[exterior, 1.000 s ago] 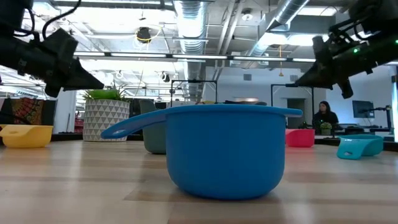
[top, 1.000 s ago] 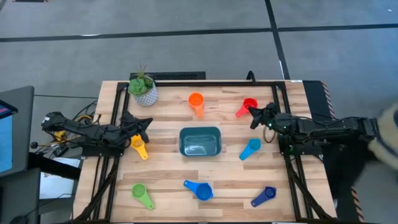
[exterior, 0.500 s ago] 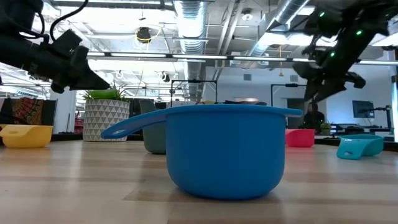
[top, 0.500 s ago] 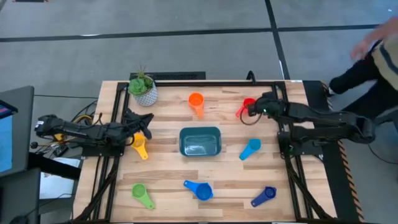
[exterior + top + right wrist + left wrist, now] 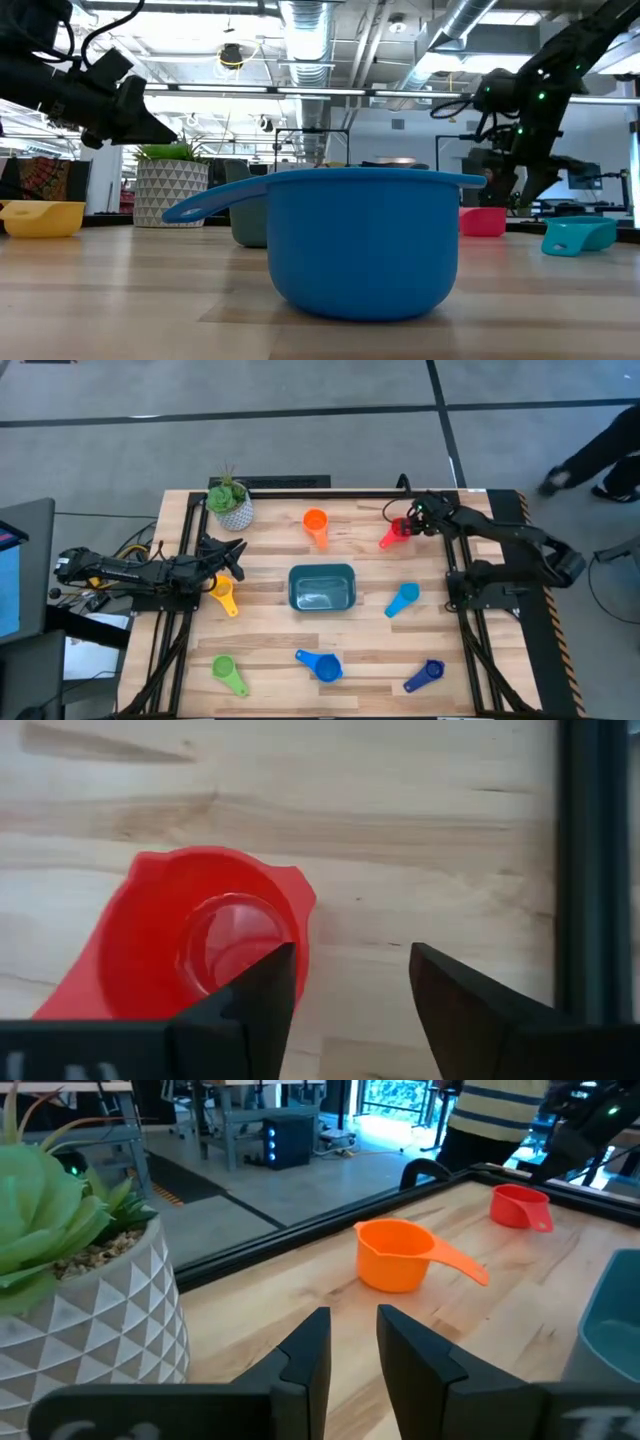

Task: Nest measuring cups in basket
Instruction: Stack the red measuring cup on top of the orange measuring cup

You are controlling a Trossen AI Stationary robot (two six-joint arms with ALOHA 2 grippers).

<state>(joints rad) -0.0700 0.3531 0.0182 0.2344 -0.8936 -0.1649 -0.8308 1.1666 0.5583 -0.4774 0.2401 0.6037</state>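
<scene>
From above I have the right gripper (image 5: 412, 526) over the red cup (image 5: 398, 530) near the table's far right corner, and the teal basket (image 5: 322, 587) sits empty mid-table, well apart from it. Orange (image 5: 316, 523), light blue (image 5: 402, 599), blue (image 5: 320, 664), dark blue (image 5: 424, 675), green (image 5: 228, 673) and yellow (image 5: 224, 596) cups lie scattered around the basket. My left gripper (image 5: 232, 552) waits just beside the yellow cup, near the plant pot (image 5: 231, 507).

At table height the blue cup (image 5: 362, 240) fills the foreground, and the right arm hangs over the red cup (image 5: 482, 221) far behind it.

Through the left wrist, the fingers (image 5: 308, 1352) stand narrowly parted, holding nothing, aimed toward the orange cup (image 5: 400, 1257).

Through the right wrist, the fingers (image 5: 256, 982) are spread wide and empty; one finger sits over the red cup's (image 5: 195, 940) bowl, the other over bare wood beside its rim. I judge this cup light, stiff and slick plastic, so I'd pinch the bowl wall across the rim rather than the flat handle, and close gently so it doesn't squirt out.
</scene>
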